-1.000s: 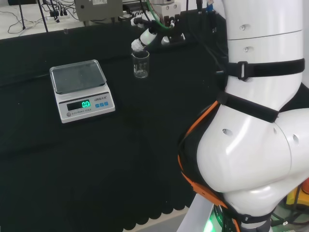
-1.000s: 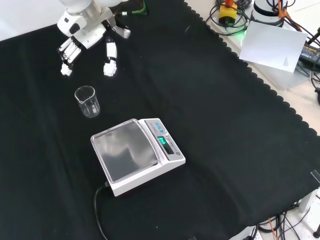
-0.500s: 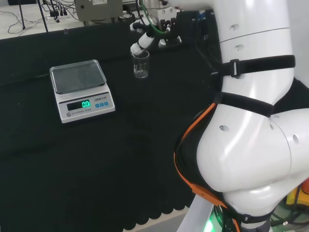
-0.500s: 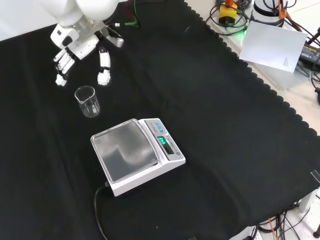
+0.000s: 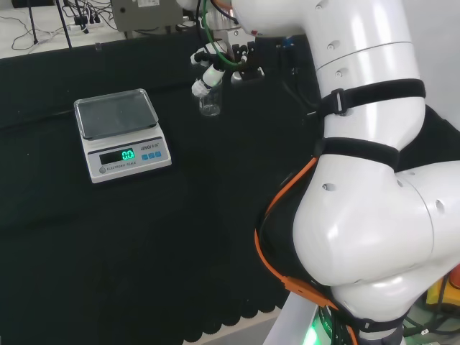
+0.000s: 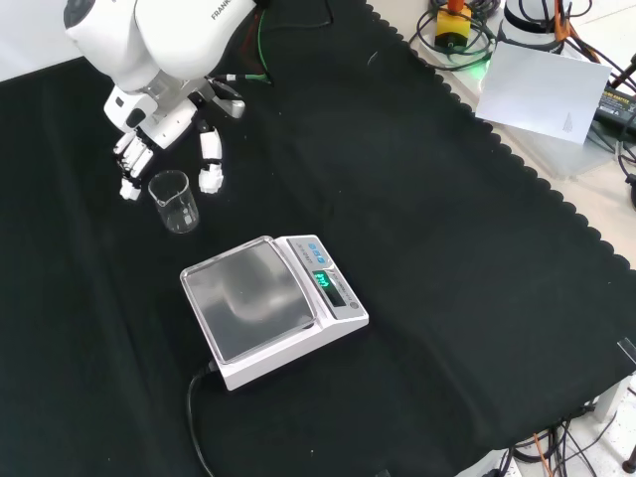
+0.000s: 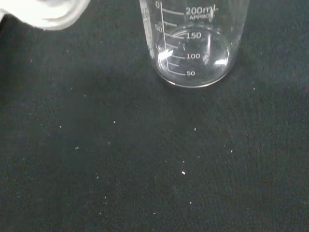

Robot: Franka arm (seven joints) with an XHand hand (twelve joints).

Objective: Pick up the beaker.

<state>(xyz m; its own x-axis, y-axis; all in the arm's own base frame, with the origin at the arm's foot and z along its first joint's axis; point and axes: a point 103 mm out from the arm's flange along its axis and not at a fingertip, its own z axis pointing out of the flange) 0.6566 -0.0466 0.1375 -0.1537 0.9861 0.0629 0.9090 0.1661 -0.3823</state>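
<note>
- robot hand (image 6: 164, 124) spread wide, straight fingers (image 6: 130, 169) and thumb (image 6: 210, 159) flanking the beaker (image 6: 175, 202) rim, gripping nothing
- beaker upright on the black surface (image 6: 417, 248), near its far left corner in front view
- scale (image 6: 270, 306) apart, mid-surface

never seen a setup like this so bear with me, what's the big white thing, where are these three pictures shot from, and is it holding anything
The big white shape is a robot arm ending in a black and white hand. One picture looks over the arm from behind, one looks down from the front, and one sits at the wrist, close to the cloth. On the black cloth stand a clear glass beaker, which looks empty, and a small electronic scale with a lit green display. The hand holds nothing yet: in the front view its straight fingers and thumb hang either side of the beaker's rim, open.
</note>
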